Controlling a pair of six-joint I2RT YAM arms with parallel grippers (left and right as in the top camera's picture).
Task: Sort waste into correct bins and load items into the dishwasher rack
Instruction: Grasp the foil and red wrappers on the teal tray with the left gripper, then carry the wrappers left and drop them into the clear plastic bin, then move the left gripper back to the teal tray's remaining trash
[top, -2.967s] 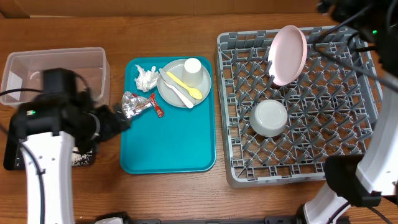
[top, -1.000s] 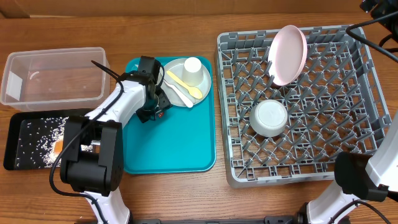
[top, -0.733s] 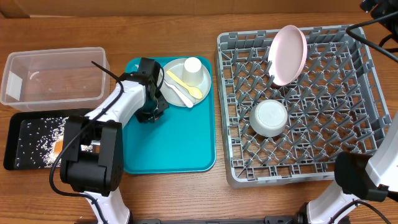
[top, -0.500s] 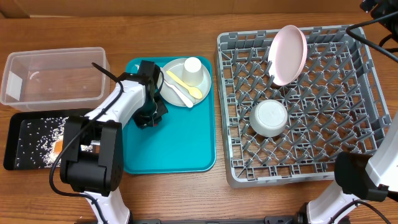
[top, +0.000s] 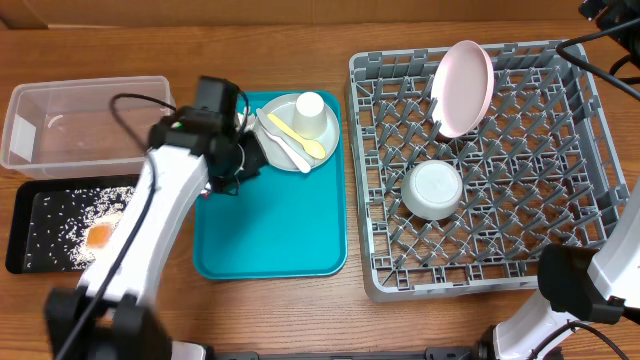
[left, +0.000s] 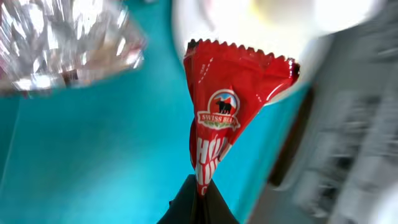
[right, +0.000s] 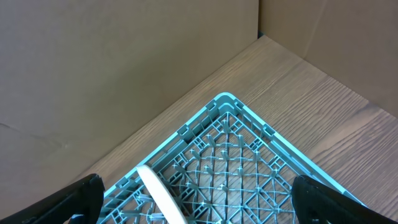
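Filling the 3 o'clock side, the dishwasher rack (top: 358, 180) holds a pink plate (top: 463, 87) and grey bowl (top: 432, 190). Black tray (top: 14, 240) at 8 o'clock carries rice grains (top: 60, 215), orange cube (top: 100, 236). Left gripper (left: 198, 202) pinches a red packet (left: 227, 106) above the teal tray (top: 270, 230); right gripper (right: 199, 199) gapes empty.

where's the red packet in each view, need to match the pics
Overhead: not visible, hidden under the left gripper, over the upper left of the teal tray.
Left wrist: centre frame, red packet pinched by its lower end.
Right wrist: not in it.
Shared landmark: the teal tray, in overhead and left wrist.
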